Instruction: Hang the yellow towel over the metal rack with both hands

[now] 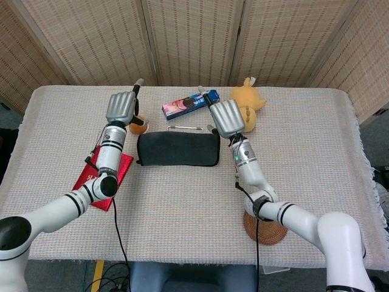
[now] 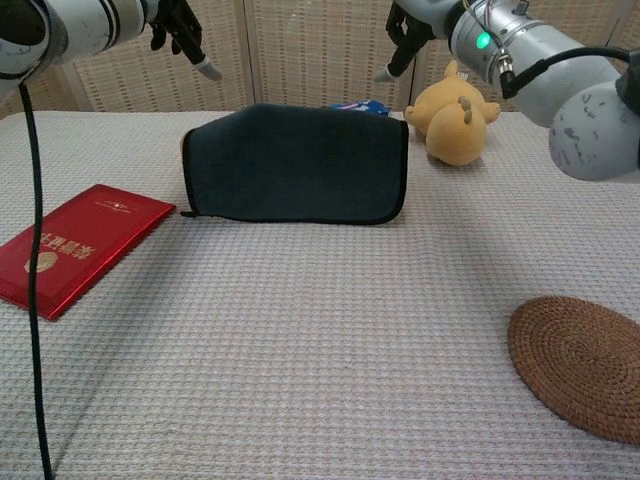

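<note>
A dark, near-black towel (image 1: 177,149) (image 2: 295,165) hangs folded over a low metal rack; no yellow towel shows. Only a thin bar of the rack (image 1: 185,128) peeks out behind the towel in the head view, and the chest view hides it fully. My left hand (image 1: 121,108) (image 2: 180,30) hovers above and to the left of the towel, fingers apart, holding nothing. My right hand (image 1: 226,117) (image 2: 410,30) hovers above the towel's right end, also spread and empty. Neither hand touches the towel.
A red booklet (image 1: 100,176) (image 2: 70,245) lies left of the towel. A yellow plush toy (image 1: 252,103) (image 2: 455,115) and a snack pack (image 1: 185,104) sit behind it. A small orange object (image 1: 140,126) lies by the left hand. A woven coaster (image 1: 270,232) (image 2: 585,365) lies front right.
</note>
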Robot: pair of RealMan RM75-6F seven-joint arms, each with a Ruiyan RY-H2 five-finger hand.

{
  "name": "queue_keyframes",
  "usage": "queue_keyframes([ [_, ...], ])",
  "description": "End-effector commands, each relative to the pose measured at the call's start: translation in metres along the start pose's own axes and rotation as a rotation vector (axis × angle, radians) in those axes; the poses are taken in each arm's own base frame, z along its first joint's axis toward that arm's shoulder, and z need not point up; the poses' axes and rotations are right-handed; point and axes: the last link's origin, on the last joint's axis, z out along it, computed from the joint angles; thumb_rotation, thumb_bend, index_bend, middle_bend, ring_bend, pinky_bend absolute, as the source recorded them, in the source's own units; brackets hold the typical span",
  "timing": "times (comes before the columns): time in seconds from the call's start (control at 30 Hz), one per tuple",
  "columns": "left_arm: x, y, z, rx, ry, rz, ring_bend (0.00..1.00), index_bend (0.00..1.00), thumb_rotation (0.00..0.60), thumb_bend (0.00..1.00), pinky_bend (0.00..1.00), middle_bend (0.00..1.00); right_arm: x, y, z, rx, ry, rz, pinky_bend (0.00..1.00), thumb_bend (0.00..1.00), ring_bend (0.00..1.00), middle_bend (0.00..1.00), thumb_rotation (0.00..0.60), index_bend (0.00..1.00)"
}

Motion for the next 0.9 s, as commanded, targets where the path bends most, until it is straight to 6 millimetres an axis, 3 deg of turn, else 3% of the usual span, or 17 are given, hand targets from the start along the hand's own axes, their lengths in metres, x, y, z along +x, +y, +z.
queue_keyframes([
  [0.03, 0.002, -0.034, -0.016, 0.049, 0.008, 0.012, 0.53, 0.13, 0.600, 0.02, 0.62, 0.60, 0.007, 0.016, -0.018, 0.019, -0.043, -0.016, 0.98, 0.25, 0.81, 0.72, 0.600, 0.00],
  [0.2, 0.000, -0.067, -0.032, 0.088, 0.013, 0.083, 0.46, 0.14, 0.600, 0.02, 0.52, 0.52, 0.016, 0.029, -0.046, 0.054, -0.132, -0.017, 0.75, 0.28, 0.59, 0.56, 0.600, 0.00],
  [0.37, 0.001, -0.092, -0.058, 0.092, 0.050, 0.122, 0.43, 0.14, 0.600, 0.02, 0.50, 0.47, 0.024, 0.043, -0.080, 0.079, -0.193, -0.011, 0.58, 0.29, 0.45, 0.48, 0.600, 0.00],
  [0.7, 0.009, -0.151, -0.146, 0.105, 0.078, 0.094, 0.43, 0.15, 0.600, 0.02, 0.48, 0.46, 0.041, 0.081, -0.157, 0.070, -0.190, -0.040, 0.55, 0.29, 0.40, 0.44, 0.600, 0.02],
  [0.9, 0.010, -0.184, -0.210, 0.113, 0.099, 0.108, 0.43, 0.17, 0.600, 0.02, 0.48, 0.46, 0.056, 0.109, -0.217, 0.007, -0.159, -0.047, 0.55, 0.29, 0.40, 0.44, 0.600, 0.07],
])
